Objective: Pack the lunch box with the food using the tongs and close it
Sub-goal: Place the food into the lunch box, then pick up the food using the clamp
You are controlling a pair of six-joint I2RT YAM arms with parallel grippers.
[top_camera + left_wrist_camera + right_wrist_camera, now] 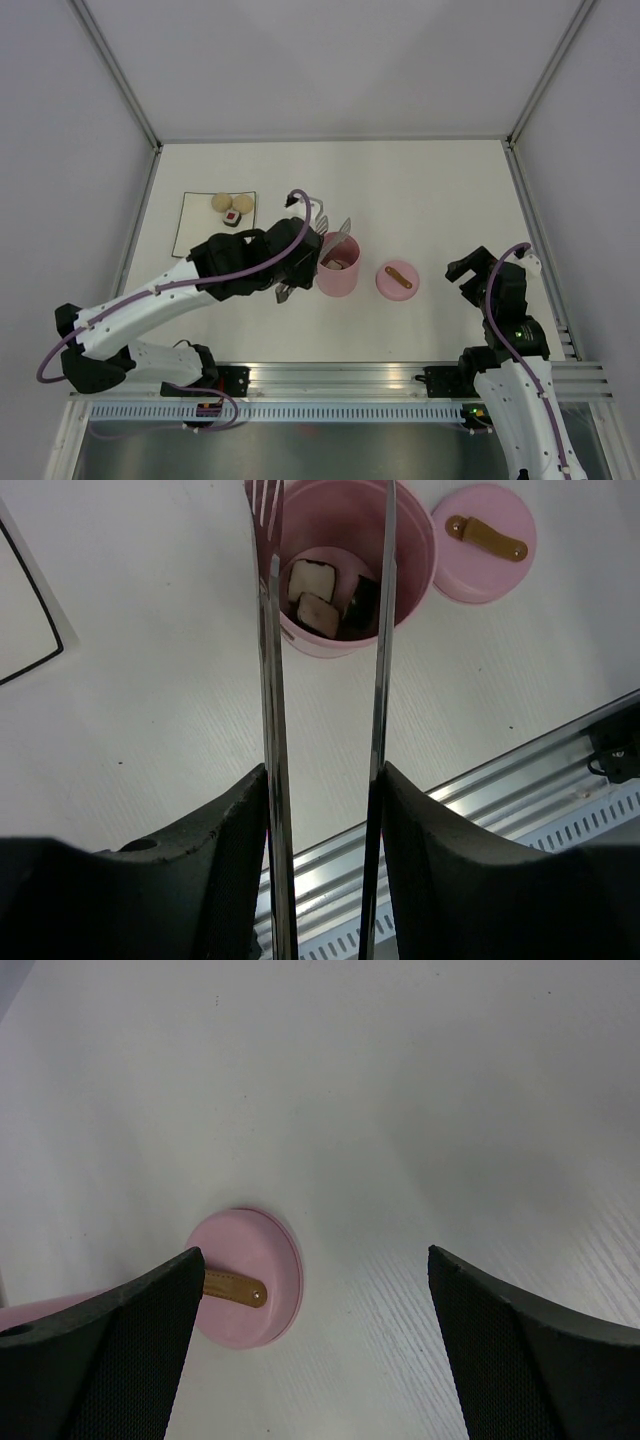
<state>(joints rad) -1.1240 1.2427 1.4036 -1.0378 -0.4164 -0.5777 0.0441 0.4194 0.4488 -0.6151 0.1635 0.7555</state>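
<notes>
Gripping the tongs (272,730) from the outside, the left gripper (323,770) presses one dark finger against each silver arm, and the two arms stand apart with a clear gap between them. The tongs run forward from the fingers to the pink lunch box (418,550). The left arm ends in a slotted, fork-like tip over the left rim, and the right arm crosses the right side of the opening and leaves the wrist view at the top. The lunch box stands upright and uncovered on the white table (440,200), near its centre. Three black-and-white sushi-like pieces (318,613) lie on its bottom, close together. The round pink lid (480,575) lies flat on the table just to the right of the lunch box, apart from it, with its brown strap handle (487,538) facing up. In the top view, a white sheet with a black outline (195,230) lies at the left of the table. It carries two beige balls (221,201) side by side and one more sushi-like piece (233,218) just in front of them. The right gripper (314,1253) hangs over the right part of the table with its jaws spread wide and nothing between them. In the right wrist view, the lid appears below it, beside the left finger.
</notes>
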